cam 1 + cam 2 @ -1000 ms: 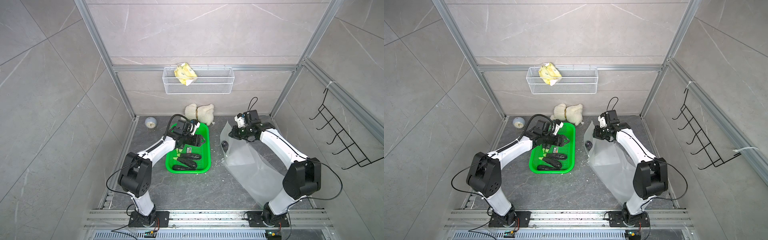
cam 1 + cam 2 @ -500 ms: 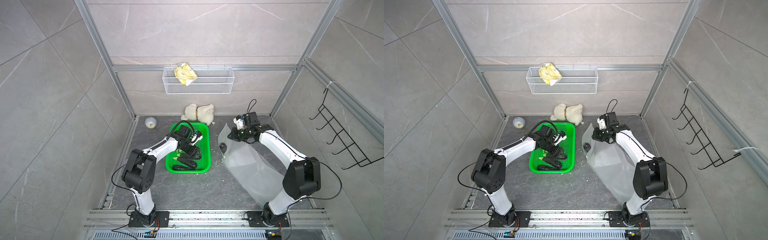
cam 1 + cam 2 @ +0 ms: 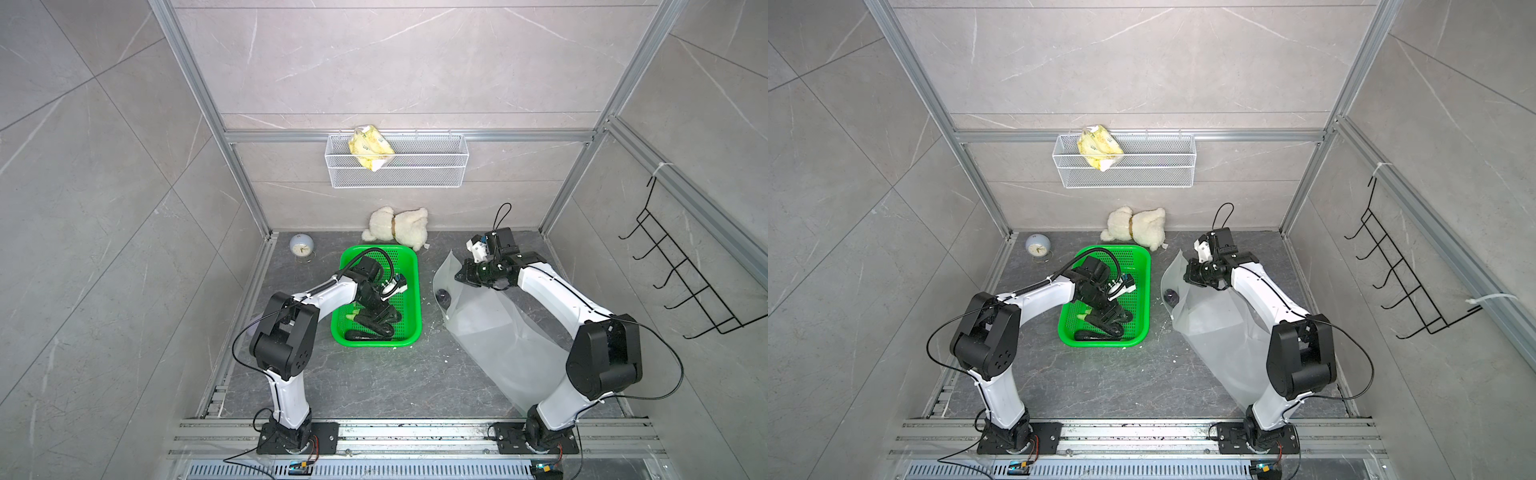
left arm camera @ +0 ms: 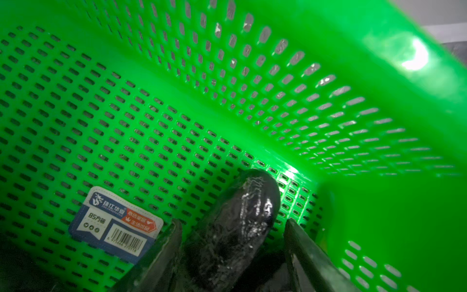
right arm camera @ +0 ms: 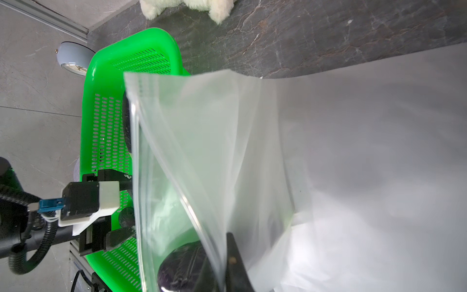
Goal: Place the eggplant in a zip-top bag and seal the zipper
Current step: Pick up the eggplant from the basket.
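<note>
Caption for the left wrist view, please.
Left gripper open astride a dark eggplant lying in the green perforated basket.

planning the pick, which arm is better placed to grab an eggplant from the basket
Left. The left gripper is open inside the green basket with an eggplant between its jaws; the right gripper is shut on the edge of the zip-top bag.

Your tray [image 3: 379, 248] sits mid-table, left of the zip-top bag [image 3: 498, 345], which lies spread back toward the right arm's base. In the tray's near half you'll find the eggplants [image 3: 370, 335]. Behind the tray, against the back wall, is the plush toy [image 3: 399, 226], with the clock [image 3: 300, 246] to its left. The wire basket [image 3: 415, 176] hangs above on that wall, packet [image 3: 370, 148] in it. The hook rack [image 3: 685, 286] is on the right wall.
</note>
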Controlling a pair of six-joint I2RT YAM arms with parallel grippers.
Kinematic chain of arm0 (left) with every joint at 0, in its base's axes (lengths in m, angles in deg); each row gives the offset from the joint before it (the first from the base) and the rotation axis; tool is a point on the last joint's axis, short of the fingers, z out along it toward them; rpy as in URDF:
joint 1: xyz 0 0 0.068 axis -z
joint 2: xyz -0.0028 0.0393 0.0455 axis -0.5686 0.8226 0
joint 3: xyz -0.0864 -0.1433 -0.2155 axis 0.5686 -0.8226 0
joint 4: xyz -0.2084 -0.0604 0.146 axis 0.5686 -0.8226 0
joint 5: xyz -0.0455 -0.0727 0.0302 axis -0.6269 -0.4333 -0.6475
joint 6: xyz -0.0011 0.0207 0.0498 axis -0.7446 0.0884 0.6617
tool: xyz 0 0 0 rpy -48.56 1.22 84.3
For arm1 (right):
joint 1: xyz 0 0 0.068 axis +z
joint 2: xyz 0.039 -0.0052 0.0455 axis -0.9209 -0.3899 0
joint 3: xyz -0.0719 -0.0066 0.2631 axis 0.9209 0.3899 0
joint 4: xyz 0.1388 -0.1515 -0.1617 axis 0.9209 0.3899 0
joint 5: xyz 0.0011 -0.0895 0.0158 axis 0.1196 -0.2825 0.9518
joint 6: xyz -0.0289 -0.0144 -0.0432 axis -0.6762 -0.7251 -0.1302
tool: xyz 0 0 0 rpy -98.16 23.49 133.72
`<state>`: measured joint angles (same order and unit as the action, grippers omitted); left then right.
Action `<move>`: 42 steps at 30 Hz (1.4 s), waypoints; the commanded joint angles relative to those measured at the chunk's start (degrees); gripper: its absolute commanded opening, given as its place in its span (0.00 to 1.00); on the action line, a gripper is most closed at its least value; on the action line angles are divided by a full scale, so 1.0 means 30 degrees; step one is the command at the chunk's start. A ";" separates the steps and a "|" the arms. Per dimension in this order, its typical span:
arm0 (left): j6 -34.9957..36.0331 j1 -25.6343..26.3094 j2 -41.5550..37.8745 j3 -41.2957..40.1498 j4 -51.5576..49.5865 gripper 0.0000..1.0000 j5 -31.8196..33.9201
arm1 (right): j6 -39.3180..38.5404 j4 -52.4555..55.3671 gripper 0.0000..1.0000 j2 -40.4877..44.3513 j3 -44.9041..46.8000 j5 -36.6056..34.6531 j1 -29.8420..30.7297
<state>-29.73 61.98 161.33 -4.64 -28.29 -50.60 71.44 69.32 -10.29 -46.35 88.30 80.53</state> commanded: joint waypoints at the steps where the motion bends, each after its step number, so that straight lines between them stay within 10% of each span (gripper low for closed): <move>1: 0.1298 -0.0008 0.0626 0.0543 -0.0516 0.66 0.0995 | 0.0217 -0.0200 0.08 0.0522 0.0261 0.0201 -0.0043; 24: 0.0353 0.0219 0.3018 0.3726 -0.1351 0.32 0.2779 | 0.0452 -0.0318 0.08 0.0635 0.0699 0.0101 -0.0067; 42: -0.5873 -0.0995 -0.3095 0.0071 0.7226 0.32 0.0078 | 0.0532 -0.0470 0.08 0.0370 0.1134 -0.0158 0.0275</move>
<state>-42.01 59.10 155.91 -3.46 -13.73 -47.32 72.36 68.49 -10.22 -44.04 88.23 80.66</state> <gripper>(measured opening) 0.394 0.079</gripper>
